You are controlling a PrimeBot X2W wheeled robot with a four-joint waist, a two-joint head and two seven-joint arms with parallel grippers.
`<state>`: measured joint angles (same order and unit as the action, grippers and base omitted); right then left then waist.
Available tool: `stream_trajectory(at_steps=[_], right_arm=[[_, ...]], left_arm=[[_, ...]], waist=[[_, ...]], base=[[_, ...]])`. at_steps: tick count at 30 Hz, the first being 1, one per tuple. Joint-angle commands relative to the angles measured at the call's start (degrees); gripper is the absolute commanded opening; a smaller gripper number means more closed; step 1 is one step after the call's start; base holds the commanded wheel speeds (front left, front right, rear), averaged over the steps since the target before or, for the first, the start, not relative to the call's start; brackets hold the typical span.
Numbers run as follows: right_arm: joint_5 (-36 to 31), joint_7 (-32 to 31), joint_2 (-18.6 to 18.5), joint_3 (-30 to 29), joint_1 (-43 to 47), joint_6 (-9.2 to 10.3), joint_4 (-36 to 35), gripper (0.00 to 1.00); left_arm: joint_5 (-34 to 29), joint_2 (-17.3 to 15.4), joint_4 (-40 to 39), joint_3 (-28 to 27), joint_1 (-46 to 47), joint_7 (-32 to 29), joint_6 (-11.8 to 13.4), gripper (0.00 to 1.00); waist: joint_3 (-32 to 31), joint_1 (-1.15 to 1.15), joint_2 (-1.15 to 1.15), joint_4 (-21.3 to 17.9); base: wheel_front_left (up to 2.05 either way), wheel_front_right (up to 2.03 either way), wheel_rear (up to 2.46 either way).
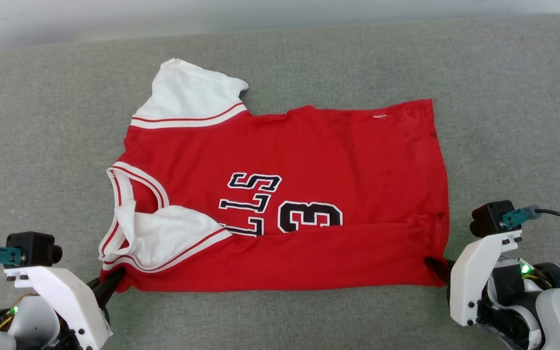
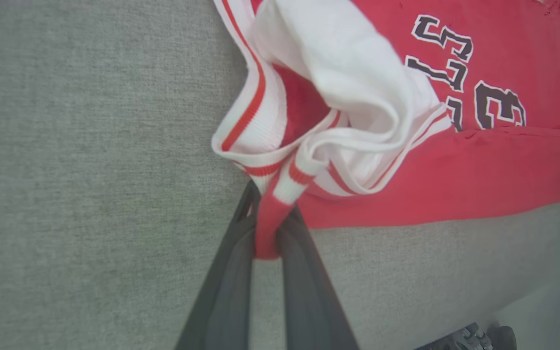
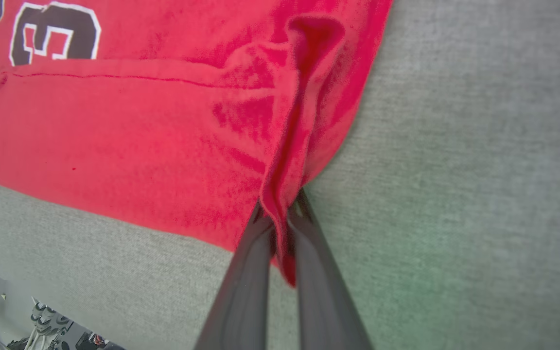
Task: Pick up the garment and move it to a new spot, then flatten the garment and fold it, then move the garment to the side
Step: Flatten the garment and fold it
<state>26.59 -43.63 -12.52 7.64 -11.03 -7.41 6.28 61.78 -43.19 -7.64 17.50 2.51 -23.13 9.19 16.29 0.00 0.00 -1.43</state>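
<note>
The red jersey shirt with white sleeves [image 1: 309, 160] lay on the grey fabric worktop [image 1: 503, 97]. My left tool [image 1: 113, 281] and right tool [image 1: 436, 267] each clenched a near corner. Best practice was raising both together, edge taut.

- The garment [image 1: 309, 160] lies spread on the desk [image 1: 42, 121], stretched between the two sets of jaws.
- Its near collar-end corner sits clamped inside the jaws of the left gripper [image 2: 271, 204]; its near hem-end corner sits clamped inside the jaws of the right gripper [image 3: 280, 201].
- A near strip [image 1: 309, 257] is folded over onto the garment, running from one set of jaws to the other.
- One sleeve [image 1: 173, 233] lies on the garment just beyond the left jaws, beside the collar [image 1: 119, 194]; the other sleeve [image 1: 192, 92] lies far beyond them.
- The lettering [image 1: 280, 204] lies beyond the folded strip, roughly midway between both jaws.
</note>
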Motion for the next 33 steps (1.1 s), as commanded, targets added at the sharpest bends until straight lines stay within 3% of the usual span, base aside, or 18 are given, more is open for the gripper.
stream_trajectory(at_steps=[1, 9, 20, 29, 30, 31, 32, 33], right_arm=[[0.38, -0.46, -0.32, 0.69, 0.82, -0.13, 0.67, 0.00], [1.78, 0.85, -2.71, 1.57, 1.62, -0.13, -0.41, 0.00], [3.59, -0.72, -4.09, -0.18, 9.93, -0.07, -2.31, 0.00], [2.11, 1.34, -1.50, -1.82, 16.24, -0.07, -1.49, 0.01], [1.93, 2.13, -1.23, -1.87, 16.47, -0.07, -1.39, 0.13], [1.71, 2.96, -1.15, -1.63, 16.75, -0.07, -1.49, 1.00], [1.48, 4.35, -1.18, -1.22, 16.81, -0.08, -2.01, 1.00], [1.17, 6.23, -1.29, -1.22, 16.65, -0.08, -2.68, 1.00]], left_arm=[[-0.01, 0.54, 0.26, -0.25, -0.73, 0.67, 0.69, 0.00], [0.92, 2.84, 0.22, -0.29, -3.10, 1.46, 3.81, 0.00], [2.44, 3.06, -2.46, 1.39, -11.97, 0.10, 6.78, 0.00], [3.15, 6.64, 2.62, 4.36, -11.49, 0.21, 4.42, 0.00], [3.49, 7.17, 3.34, 4.51, -11.30, 0.21, 4.11, 0.16], [3.60, 7.72, 3.85, 4.46, -11.00, 0.82, 3.67, 0.73], [3.25, 7.90, 4.46, 4.23, -10.56, 1.40, 3.51, 1.00], [2.78, 7.76, 4.84, 4.20, -10.26, 1.78, 3.35, 1.00]], waist=[[-1.51, 0.00, 0.00, 0.09], [-8.07, 0.00, 0.00, 0.49], [-14.81, 0.00, 0.00, 1.46], [-13.92, 0.00, 0.00, 1.30], [-13.81, 0.00, 0.00, 1.27], [-13.75, 0.00, 0.00, 1.23], [-13.71, 0.00, 0.00, 1.17], [-13.69, 0.00, 0.00, 1.12]], base=[[0.00, 0.00, 0.00], [0.00, 0.00, 0.00], [0.00, 0.00, 0.00], [0.00, 0.00, 0.00], [0.00, 0.00, 0.00], [0.00, 0.00, 0.00], [0.00, 0.00, 0.00], [0.00, 0.00, 0.00]])
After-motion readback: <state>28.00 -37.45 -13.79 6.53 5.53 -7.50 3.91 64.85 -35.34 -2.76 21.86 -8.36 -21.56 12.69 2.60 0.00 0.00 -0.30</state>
